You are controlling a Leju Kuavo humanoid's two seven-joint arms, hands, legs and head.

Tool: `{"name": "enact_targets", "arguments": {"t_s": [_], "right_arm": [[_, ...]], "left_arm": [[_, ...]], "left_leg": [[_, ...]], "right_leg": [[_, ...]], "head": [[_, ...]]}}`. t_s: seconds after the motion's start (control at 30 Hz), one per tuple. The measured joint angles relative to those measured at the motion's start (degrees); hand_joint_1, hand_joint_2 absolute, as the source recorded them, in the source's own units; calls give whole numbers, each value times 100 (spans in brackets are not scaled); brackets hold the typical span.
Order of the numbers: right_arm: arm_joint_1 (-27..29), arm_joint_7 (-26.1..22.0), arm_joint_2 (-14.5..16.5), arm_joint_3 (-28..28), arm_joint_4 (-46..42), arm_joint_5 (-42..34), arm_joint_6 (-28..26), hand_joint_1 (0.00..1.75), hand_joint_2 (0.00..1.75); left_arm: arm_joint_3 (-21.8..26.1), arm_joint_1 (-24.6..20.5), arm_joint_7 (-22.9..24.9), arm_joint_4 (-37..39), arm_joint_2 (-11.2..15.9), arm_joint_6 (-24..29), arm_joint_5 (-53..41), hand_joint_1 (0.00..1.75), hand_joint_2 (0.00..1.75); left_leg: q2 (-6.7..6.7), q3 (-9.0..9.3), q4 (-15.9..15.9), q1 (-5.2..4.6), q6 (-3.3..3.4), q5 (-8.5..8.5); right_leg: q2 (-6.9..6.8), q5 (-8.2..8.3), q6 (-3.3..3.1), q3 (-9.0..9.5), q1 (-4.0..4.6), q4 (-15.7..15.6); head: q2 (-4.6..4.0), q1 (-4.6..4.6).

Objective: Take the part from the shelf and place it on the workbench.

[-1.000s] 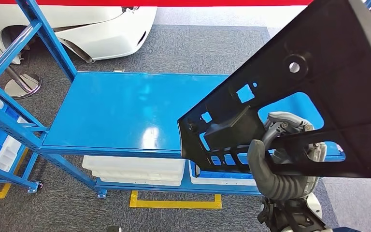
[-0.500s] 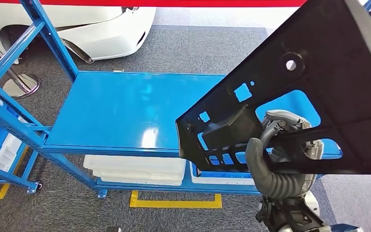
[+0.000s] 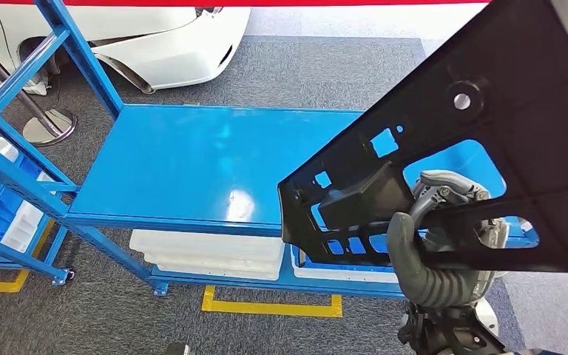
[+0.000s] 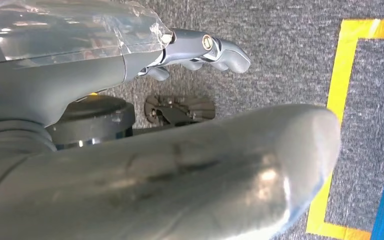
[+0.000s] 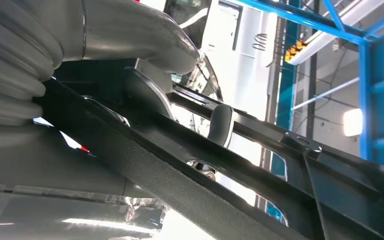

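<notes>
While the large black moulded-plastic panel with cut-out windows and a round hole (image 3: 481, 140) looks rigid, it is broad and thin, so it is judged light for its size but awkward: most of its area spreads up and away from the right hand (image 3: 444, 244), and that long overhang would tend to lever it round in the grasp. Its textured ribs and window edges seem to offer a surer hold than the flat faces, which look smooth. Taking hold on a rib close to the panel's middle would probably steady it better than the low edge now used.

That right hand grips the panel by its lower bar: the thick grey thumb (image 3: 403, 248) curls over the near side of the bar, and in the right wrist view darker fingers (image 5: 220, 125) hook through an opening from behind. The forearm rises from below with its ribbed cover just under the bar, and the panel tilts upward and outward from the hand, held in the air.

Beyond and beside the hand lies the glossy blue metal workbench top (image 3: 192, 166), the panel's lower corner hanging over its near edge without resting on it.

In the left wrist view the left hand (image 4: 205, 50) hangs over grey carpet (image 4: 280, 35), fingers held open, holding nothing.
</notes>
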Motion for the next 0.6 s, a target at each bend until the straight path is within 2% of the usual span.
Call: {"name": "enact_targets", "arguments": {"t_s": [0.03,0.1,0.13,0.17,0.2,0.23,0.3,0.33,0.37,0.47,0.5,0.53,0.6], "right_arm": [[-3,2,2,0,0,-1,0,175,175],[-5,9,2,0,0,-4,0,175,175],[-4,15,2,0,0,-8,1,175,175],[-4,23,2,0,0,-10,3,175,175],[-4,31,2,0,0,-13,6,175,175],[-5,40,2,0,0,-18,9,175,175],[-7,55,2,0,0,-30,17,175,175],[-9,62,2,0,0,-39,22,175,175],[-12,66,3,0,0,-49,29,175,175],[-28,76,7,0,1,-87,54,175,175],[-34,77,8,0,1,-98,58,175,175],[-39,77,9,0,2,-108,59,175,175],[-47,78,9,0,6,-115,61,175,175]], "left_arm": [[0,-2,-1,1,1,-3,0,0,0],[0,-5,-2,2,1,-9,3,0,0],[0,-4,-4,2,1,-13,5,0,0],[0,-2,-7,3,1,-17,10,0,0],[0,-1,-10,4,1,-21,17,0,0],[0,-3,-13,5,1,-24,27,0,0],[0,-16,-20,6,1,-25,48,0,0],[0,-21,-25,7,1,-24,58,0,0],[1,-23,-30,8,1,-23,68,0,0],[3,-20,-44,14,-1,-14,97,0,0],[3,-19,-48,16,-2,-9,101,0,0],[4,-17,-52,18,-3,-10,101,0,0],[4,-16,-55,19,-3,-54,97,0,0]], "left_leg": [[5,-79,221,8,-21,-185],[15,-325,905,15,-38,-651],[16,-433,1234,15,-41,-822],[16,-461,1403,12,-34,-878],[16,-390,1373,5,-14,-823],[16,-196,1098,-7,23,-665],[23,302,273,-50,117,-372],[35,470,-42,-74,144,-273],[47,526,-213,-95,163,-238],[68,428,-348,-126,243,-67],[72,379,-381,-123,285,18],[75,315,-417,-111,320,111],[77,148,-432,-102,355,269]], "right_leg": [[-16,27,-43,-25,2,-14],[-42,80,-104,-97,27,-12],[-52,111,-123,-142,45,-10],[-59,146,-133,-187,64,-8],[-64,186,-135,-233,83,-7],[-67,231,-132,-278,101,-6],[-70,324,-107,-355,128,-6],[-74,374,-83,-374,129,-15],[-82,421,-52,-381,120,-28],[-109,559,74,-386,71,-108],[-102,475,110,-416,65,-79],[-91,268,138,-468,63,51],[-70,-361,175,-613,55,631]], "head": [[0,-41],[0,-135],[0,-175],[0,-201],[0,-224],[0,-246],[0,-282],[0,-285],[0,-286],[0,-307],[0,-310],[0,-296],[0,-232]]}}
